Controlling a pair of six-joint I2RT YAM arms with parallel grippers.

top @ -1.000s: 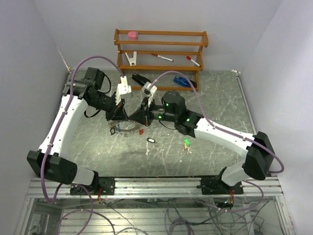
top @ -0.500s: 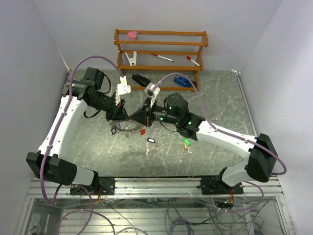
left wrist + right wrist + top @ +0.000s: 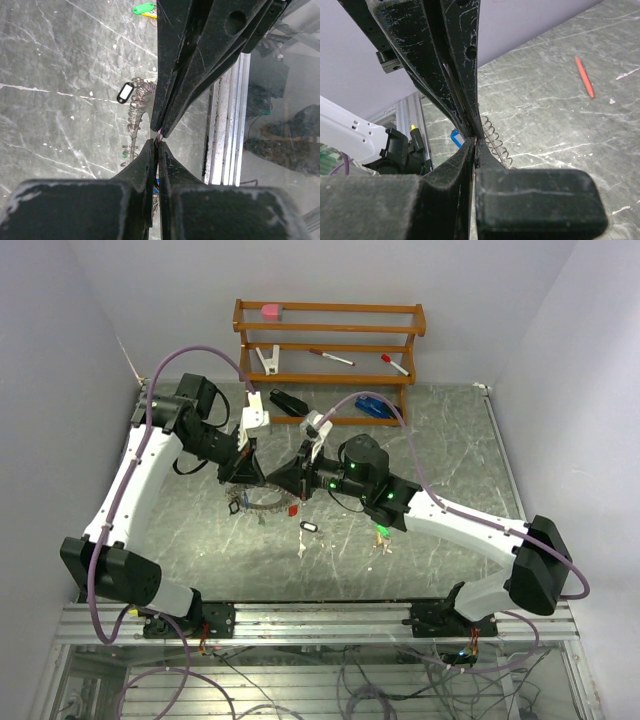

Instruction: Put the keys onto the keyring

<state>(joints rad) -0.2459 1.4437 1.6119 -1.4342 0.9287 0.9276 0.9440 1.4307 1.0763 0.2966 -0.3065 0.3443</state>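
Wooden rack [image 3: 345,308], pink block [image 3: 270,311], perhaps an eraser, red-tipped pen [image 3: 331,358]

White arms [image 3: 135,475], purple cables [image 3: 190,358], scuffed black left hand [image 3: 156,145] and right hand [image 3: 474,145].

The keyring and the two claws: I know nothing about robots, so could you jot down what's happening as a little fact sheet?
Left gripper: shut, tip to tip with the other
Right gripper: shut, meeting the left one
Between the tips: something thin, too small to identify
Large thin silver wire keyring: fringed with coiled wire, right beside the meeting tips
Key with black tag: loose on the grey marbled table
Key with green tag: loose, near the right arm
Brown wooden rack: at the table's far edge
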